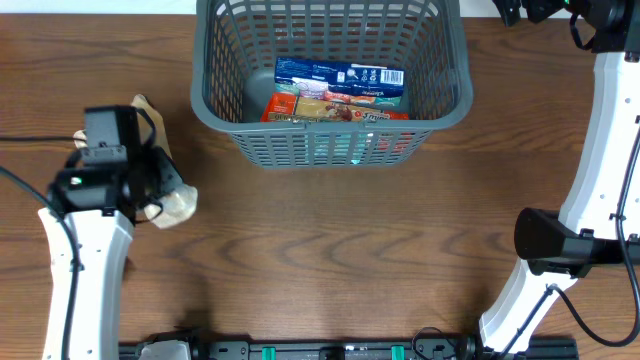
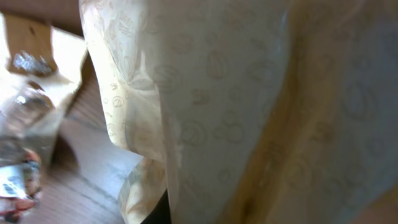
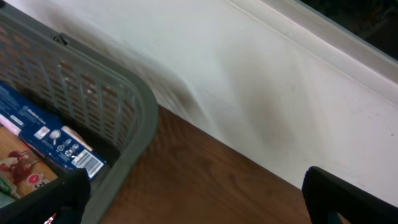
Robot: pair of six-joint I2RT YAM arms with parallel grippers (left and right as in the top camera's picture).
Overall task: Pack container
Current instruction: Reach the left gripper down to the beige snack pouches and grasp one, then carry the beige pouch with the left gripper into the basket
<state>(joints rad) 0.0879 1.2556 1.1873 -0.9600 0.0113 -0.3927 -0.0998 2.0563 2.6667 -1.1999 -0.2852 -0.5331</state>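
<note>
The dark grey lattice container (image 1: 455, 100) stands at the back middle of the table. A blue packet (image 1: 340, 75) and red-orange packets (image 1: 335, 108) lie in it. My left gripper (image 1: 150, 192) is at the left of the table, shut on a cream printed bag (image 1: 174, 206). That bag (image 2: 249, 106) fills the left wrist view and hides the fingers but for a dark sliver (image 2: 158, 214). My right gripper (image 3: 205, 205) is open and empty over bare wood beside the container's rim (image 3: 134, 99), at the far right corner (image 1: 520, 10).
A crinkled clear-and-tan wrapper (image 2: 18, 124) lies on the wood left of the bag; its tan edge shows behind the left arm (image 1: 140, 104). A white wall (image 3: 261, 74) runs behind the table's back edge. The right arm's base (image 1: 550, 240) stands at the right.
</note>
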